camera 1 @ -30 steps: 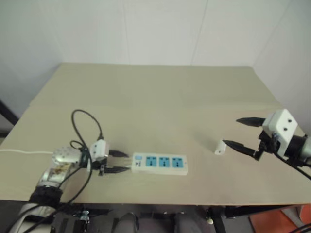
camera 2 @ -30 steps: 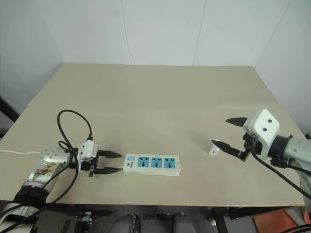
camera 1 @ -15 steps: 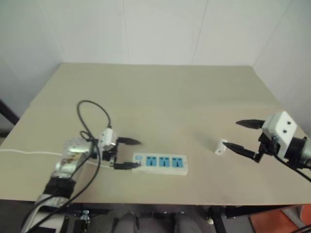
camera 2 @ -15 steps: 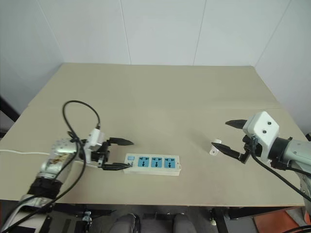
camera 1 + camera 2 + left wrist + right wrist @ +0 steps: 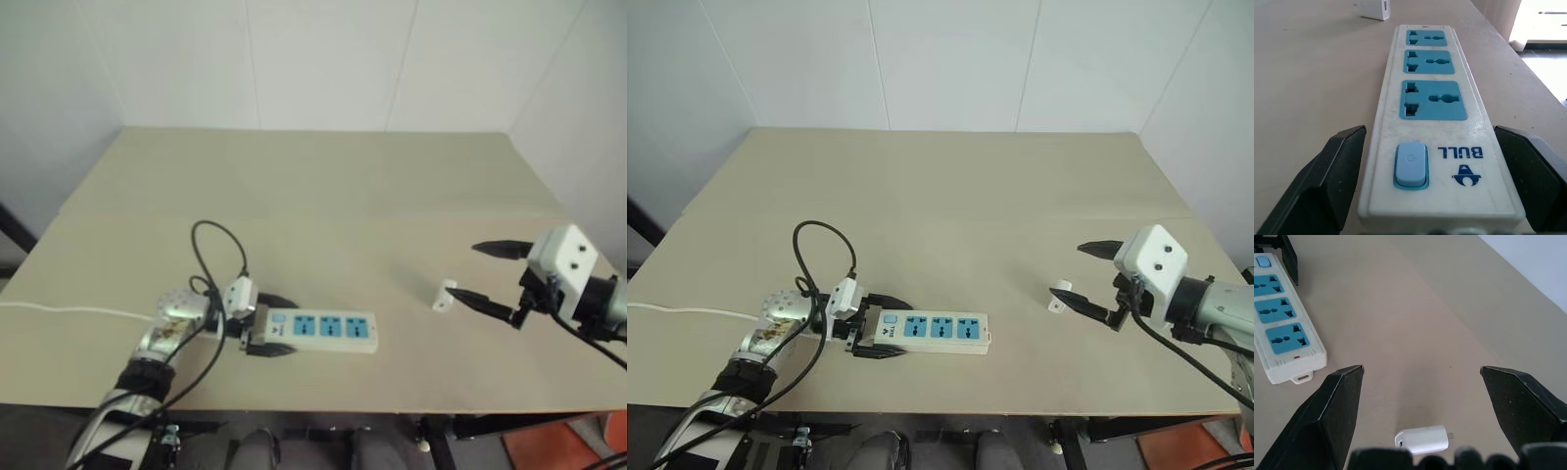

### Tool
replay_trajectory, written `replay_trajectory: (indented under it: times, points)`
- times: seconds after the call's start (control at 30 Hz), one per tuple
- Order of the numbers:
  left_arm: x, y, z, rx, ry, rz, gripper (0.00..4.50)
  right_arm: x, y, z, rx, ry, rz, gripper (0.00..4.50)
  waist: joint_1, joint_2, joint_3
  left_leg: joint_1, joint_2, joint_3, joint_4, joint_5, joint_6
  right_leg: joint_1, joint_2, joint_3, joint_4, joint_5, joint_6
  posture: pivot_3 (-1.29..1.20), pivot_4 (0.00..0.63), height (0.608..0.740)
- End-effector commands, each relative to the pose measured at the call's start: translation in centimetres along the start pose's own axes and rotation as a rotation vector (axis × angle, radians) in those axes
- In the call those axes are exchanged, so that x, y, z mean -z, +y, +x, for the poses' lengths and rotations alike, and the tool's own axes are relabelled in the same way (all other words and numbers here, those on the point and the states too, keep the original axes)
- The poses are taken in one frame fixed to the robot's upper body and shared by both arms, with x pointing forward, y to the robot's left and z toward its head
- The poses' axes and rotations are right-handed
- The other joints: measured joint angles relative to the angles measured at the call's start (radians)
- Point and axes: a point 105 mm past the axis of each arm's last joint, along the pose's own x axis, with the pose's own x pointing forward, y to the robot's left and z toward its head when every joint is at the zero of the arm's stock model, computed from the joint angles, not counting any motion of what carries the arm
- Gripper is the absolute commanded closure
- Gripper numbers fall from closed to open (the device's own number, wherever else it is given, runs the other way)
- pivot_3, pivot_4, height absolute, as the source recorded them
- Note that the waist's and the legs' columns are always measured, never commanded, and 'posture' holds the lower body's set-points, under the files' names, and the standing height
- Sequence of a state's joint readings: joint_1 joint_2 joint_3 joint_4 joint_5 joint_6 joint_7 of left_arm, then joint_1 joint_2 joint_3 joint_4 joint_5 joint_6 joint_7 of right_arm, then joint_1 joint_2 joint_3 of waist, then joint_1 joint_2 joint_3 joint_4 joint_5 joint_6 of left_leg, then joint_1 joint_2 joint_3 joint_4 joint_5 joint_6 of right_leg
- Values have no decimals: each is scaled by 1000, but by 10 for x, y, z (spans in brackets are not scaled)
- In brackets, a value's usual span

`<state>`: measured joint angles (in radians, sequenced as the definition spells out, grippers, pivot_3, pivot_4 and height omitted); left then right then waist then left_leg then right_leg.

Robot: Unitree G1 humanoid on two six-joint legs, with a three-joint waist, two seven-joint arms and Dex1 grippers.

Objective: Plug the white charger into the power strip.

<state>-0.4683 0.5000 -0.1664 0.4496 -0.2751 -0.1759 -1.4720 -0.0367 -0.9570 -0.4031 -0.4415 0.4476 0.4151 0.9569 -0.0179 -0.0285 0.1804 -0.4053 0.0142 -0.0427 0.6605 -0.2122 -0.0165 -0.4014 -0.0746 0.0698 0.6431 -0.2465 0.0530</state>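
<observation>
The power strip [image 5: 325,331] lies flat near the table's front edge, a long white bar with three blue sockets and a blue switch [image 5: 1411,164]. My left gripper [image 5: 274,325] is open and straddles the strip's switch end, one black finger on each side with a gap to the casing. The white charger [image 5: 445,296] lies on the table to the right, well apart from the strip. My right gripper [image 5: 465,270] is open and hovers just right of the charger. In the right wrist view the charger [image 5: 1421,439] lies on its side between the two fingers [image 5: 1339,406].
A thin white cord [image 5: 59,311] runs along the table to the left edge. A black cable loop [image 5: 220,250] arches over my left wrist. The beige table [image 5: 323,186] meets white walls at the back, and its front edge is close below the strip.
My left gripper moved right along the table, opened wider, and now straddles the strip's switch end. The right gripper, strip and charger stayed put.
</observation>
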Motion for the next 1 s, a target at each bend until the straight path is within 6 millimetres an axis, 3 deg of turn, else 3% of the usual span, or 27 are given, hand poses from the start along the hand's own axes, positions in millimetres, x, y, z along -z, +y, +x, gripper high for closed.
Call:
replay_trajectory:
  times: [0.03,0.23,0.5,1.0]
  points:
    - [13,-4,-6,-25,30,-25,9,-12,-3,-4,16,-24,-42,0,0,0,0,0,0,0,0,0,0,0,0,0,0,0,0,0,150,740]
    - [21,-7,-1,-39,35,-37,9,-15,-5,-1,4,-33,-50,0,-1,3,-2,3,0,0,0,0,0,3,0,0,0,-1,1,0,150,740]
    - [12,-5,-11,-49,19,-23,9,-15,-4,3,-11,-37,-52,0,-5,4,-2,8,0,0,0,0,0,9,0,0,-1,-4,6,0,150,740]
    - [6,18,-3,-153,-53,-48,9,-16,1,6,-32,-50,-48,0,5,4,-2,7,0,0,0,0,0,9,-1,0,-2,-4,6,0,150,740]
